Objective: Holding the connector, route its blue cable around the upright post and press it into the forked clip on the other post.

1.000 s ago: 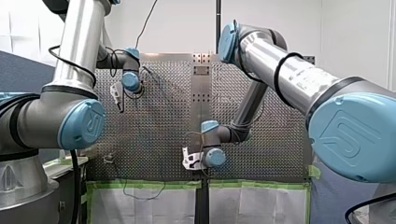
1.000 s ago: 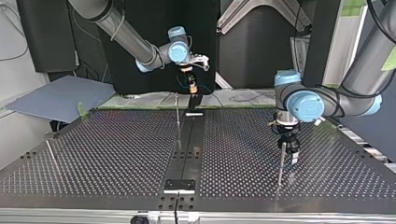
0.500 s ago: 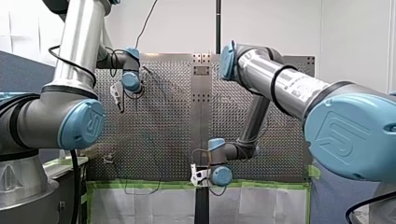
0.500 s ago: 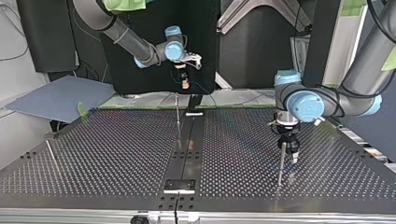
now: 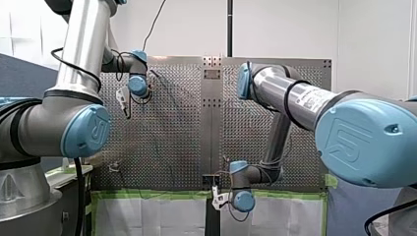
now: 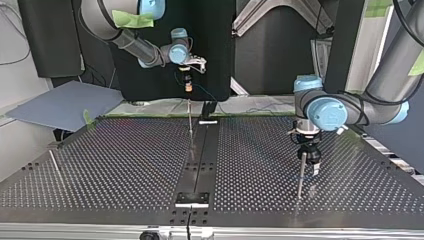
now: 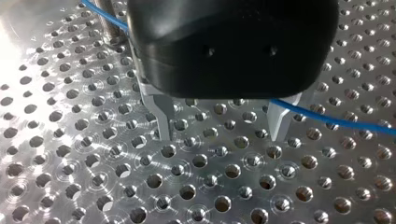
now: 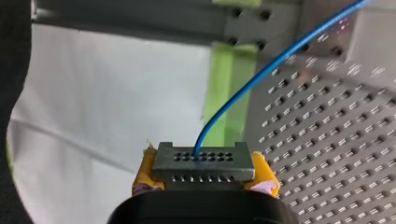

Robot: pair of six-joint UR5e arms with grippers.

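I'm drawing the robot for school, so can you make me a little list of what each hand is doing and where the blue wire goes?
Right gripper: shut on the connector, yellow pads either side
Blue cable: comes out of the connector, runs off toward the perforated table
Left gripper: open, empty, over the table, cable passing beside one finger

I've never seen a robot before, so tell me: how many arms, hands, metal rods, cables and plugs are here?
Arms: 2, my left arm, my right arm
Hands: 2, my left hand, my right hand
Metal rods: 3
Blue cable: 1
Connector: 1
Total: 9
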